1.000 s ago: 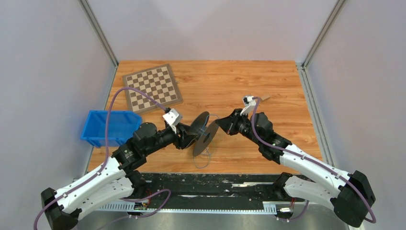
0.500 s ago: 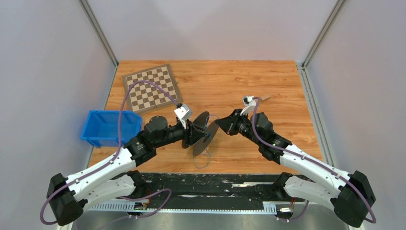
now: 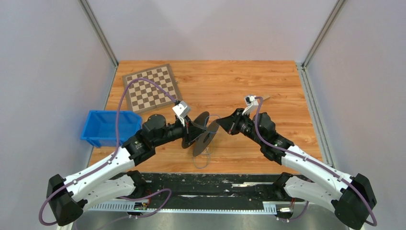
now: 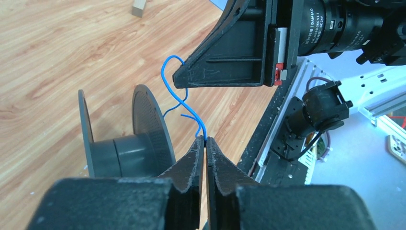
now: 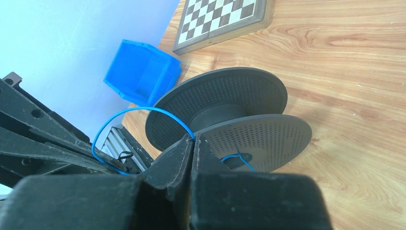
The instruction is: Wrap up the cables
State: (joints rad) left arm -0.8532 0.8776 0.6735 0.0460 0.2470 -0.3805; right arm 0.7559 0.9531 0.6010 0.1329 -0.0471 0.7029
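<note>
2 end effectors meet over the wooden surface (image 3: 268, 86), each pinching the same thin blue cable (image 4: 183, 101) at its fingertips. The left end effector (image 4: 205, 143) is clenched on the wire where it enters the tips. The right end effector (image 5: 193, 141) is likewise clamped shut on it, with a blue arc bowing out to one side. The dark 2-disc spool (image 3: 203, 136) sits on the surface between them with nothing holding it. More of the cable trails in a loose loop toward the near edge, and a strand shows at the spool's hub.

The likeliest failure is a lost grip. The wire is slick and held only at the very tips, so a tug from either arm could pull it free. The span between the 2 grips is short and kinked, and it curls close to the right finger, where it could snag. The free spool may roll or tip if the cable draws tight against it. The arms are working nearly tip to tip, so a small misjudged swing could knock them together. The chessboard (image 3: 152, 87) and blue bin (image 3: 107, 125) lie well apart from the work.
</note>
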